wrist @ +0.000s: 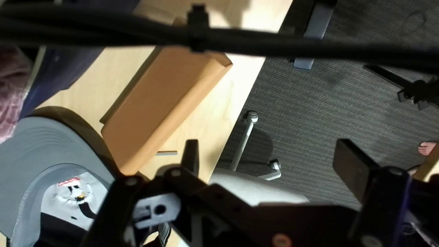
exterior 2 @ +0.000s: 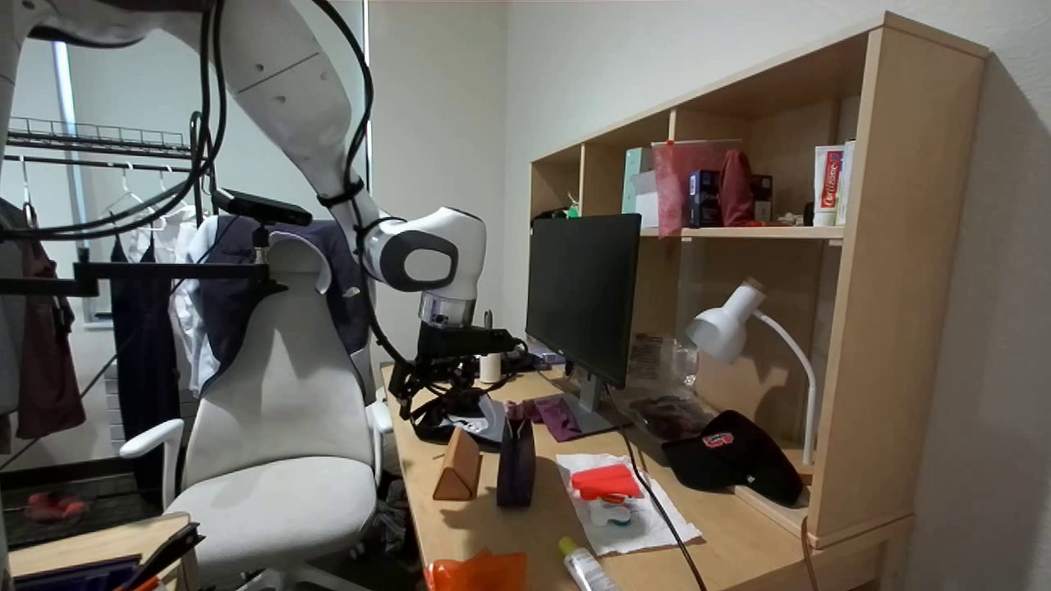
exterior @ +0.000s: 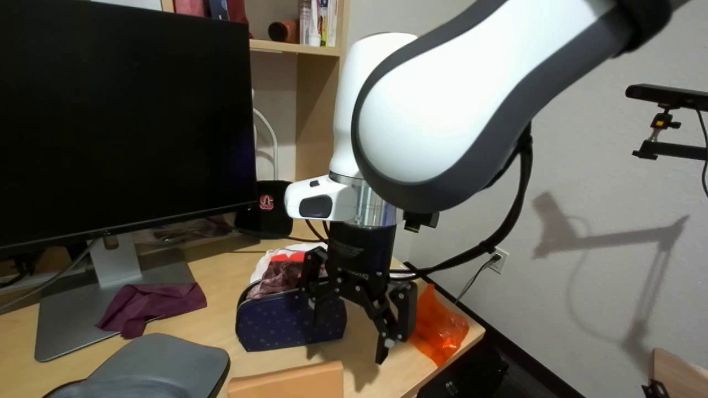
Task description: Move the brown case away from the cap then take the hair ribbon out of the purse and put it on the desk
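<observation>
While the pincer [wrist: 268, 156] hangs spread wide, the case [wrist: 161, 106] sits at its 10 o'clock on the bench [wrist: 209, 120] in the wrist view; in an exterior view the purse [exterior: 287, 327] stands at the case's 12 o'clock, ribbon [exterior: 276, 279] bunched in its mouth.

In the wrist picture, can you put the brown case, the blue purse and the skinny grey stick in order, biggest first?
1. Brown case: largest.
2. Blue purse: the part showing looks smaller; a cable and the picture's edge hide some.
3. Skinny grey stick: smallest.
</observation>
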